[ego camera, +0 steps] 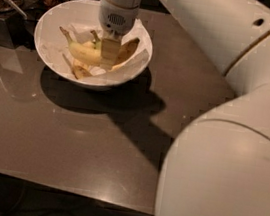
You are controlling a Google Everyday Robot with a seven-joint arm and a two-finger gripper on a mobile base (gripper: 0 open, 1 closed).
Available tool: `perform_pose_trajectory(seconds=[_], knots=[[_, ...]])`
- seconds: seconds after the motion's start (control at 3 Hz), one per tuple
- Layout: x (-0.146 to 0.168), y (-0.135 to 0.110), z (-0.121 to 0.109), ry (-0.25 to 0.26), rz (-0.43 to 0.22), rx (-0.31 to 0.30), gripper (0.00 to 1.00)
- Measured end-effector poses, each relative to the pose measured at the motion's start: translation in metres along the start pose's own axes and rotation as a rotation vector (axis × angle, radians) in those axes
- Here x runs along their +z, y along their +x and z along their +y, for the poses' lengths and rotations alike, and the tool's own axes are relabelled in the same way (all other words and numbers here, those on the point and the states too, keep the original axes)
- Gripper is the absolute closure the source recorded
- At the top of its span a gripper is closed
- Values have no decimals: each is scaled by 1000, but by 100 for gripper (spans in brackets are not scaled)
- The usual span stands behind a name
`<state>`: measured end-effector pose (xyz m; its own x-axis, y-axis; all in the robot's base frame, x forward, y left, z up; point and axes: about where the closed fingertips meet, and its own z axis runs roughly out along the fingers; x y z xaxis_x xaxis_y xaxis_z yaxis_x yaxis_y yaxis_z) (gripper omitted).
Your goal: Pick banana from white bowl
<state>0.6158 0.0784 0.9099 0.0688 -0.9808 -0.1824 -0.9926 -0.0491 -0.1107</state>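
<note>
The white bowl (49,54), lined with crumpled paper, stands at the back left of the brown table. The banana (82,51), long, yellow and with a dark stem pointing up-left, lies across the bowl's middle. My gripper (109,51) comes straight down into the bowl and is shut on the banana near its right half. The banana's stem end sits a little above the paper. A shorter banana with a greenish stem (96,38) lies behind the gripper, and the held banana's other end sticks out to its right.
A flat banana piece (80,71) lies at the bowl's front. A dark container with a spoon (11,4) stands at the far left. My large white arm (230,144) fills the right side. The table's front edge (63,185) runs across the bottom.
</note>
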Motion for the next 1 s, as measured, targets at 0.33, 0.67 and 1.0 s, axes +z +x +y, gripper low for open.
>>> perform_pose_trajectory(seconds=[0.33, 0.67, 1.0], knots=[[-35, -2, 29, 40, -56, -30, 100], [-62, 1, 61, 64, -117, -63, 100], [-78, 11, 94, 81, -158, -61, 100]])
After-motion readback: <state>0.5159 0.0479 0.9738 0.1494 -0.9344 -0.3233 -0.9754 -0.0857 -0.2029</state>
